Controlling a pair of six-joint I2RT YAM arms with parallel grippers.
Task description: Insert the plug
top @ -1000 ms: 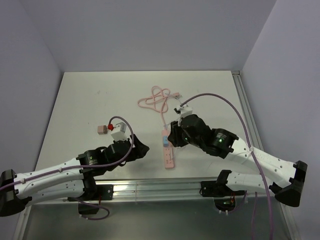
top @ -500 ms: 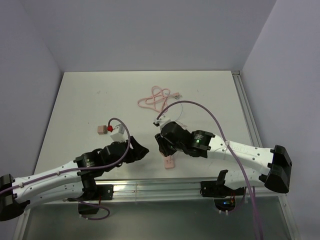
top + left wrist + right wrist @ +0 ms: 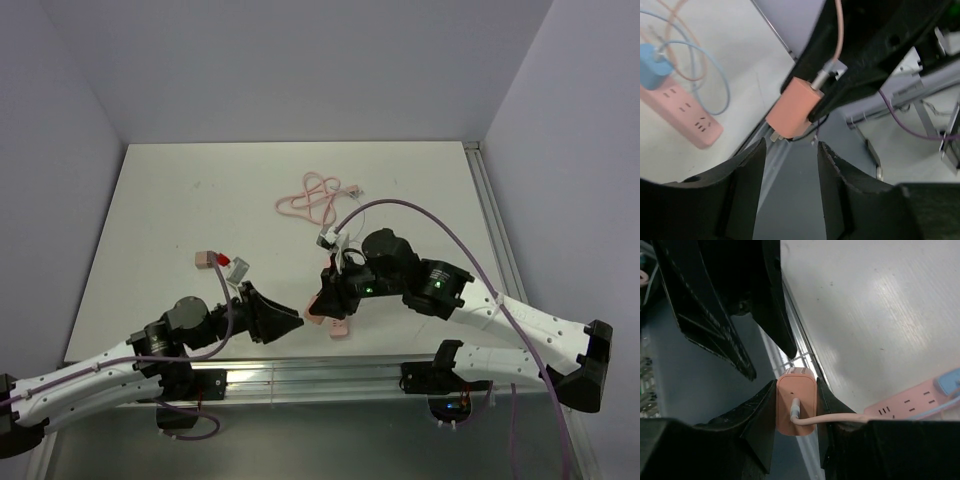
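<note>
Plug (image 3: 795,107) prongs: left wrist view only

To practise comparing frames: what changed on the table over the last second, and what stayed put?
The right gripper swung toward the near edge and now clamps the orange plug, lifted beside the pink power strip. The left gripper rose and is open, facing the plug. The strip and the pink cable coil stayed where they were.

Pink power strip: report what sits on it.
A blue plug sits in the pink power strip near one end. The sockets beside it are bare. The blue plug hides its own socket, and the strip beyond it is out of frame.
</note>
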